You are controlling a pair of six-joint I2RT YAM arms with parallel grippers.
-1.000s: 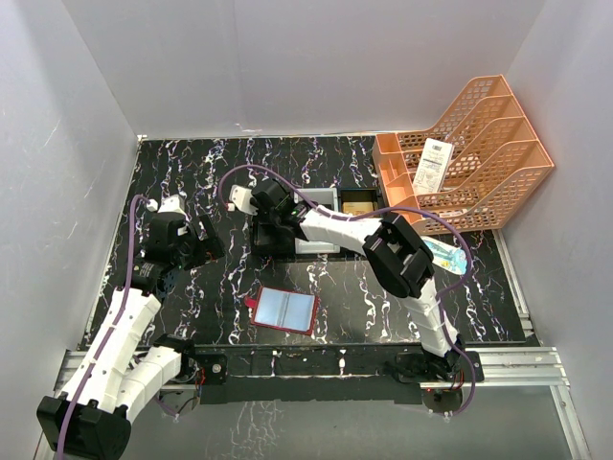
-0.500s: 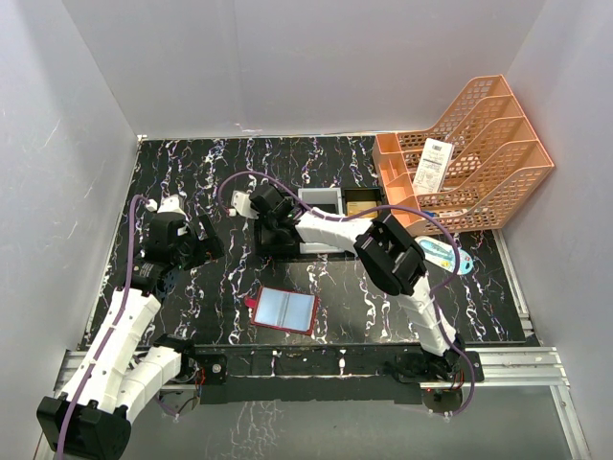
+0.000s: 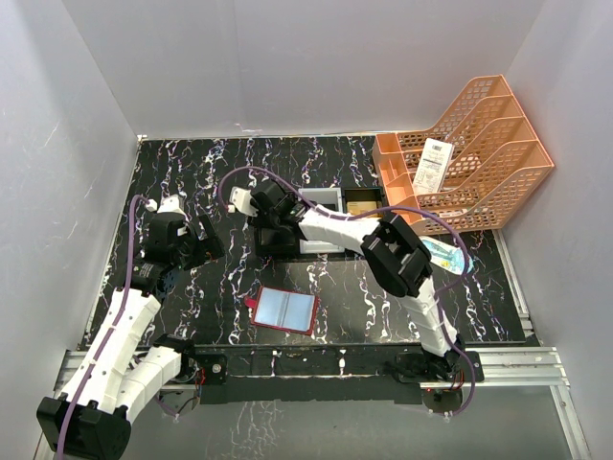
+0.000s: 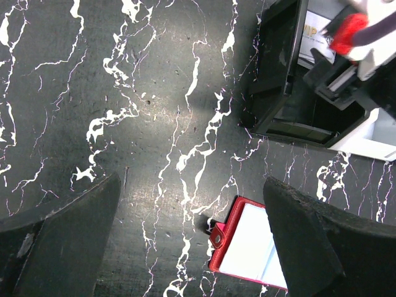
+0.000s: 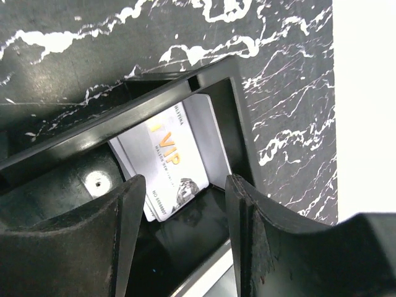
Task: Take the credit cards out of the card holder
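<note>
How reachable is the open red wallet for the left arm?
Probably yes: the left gripper hangs open close to the wallet, only table between them; the right gripper is at the tray.

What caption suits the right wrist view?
Open right tool over a silvery VIP card in a black plastic tray compartment.

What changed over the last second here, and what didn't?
The right gripper, over the tray's black compartment, opened its jaws; the VIP card now lies loose below them. Its elbow swayed slightly. The left gripper, open, and the red card holder did not move.
</note>
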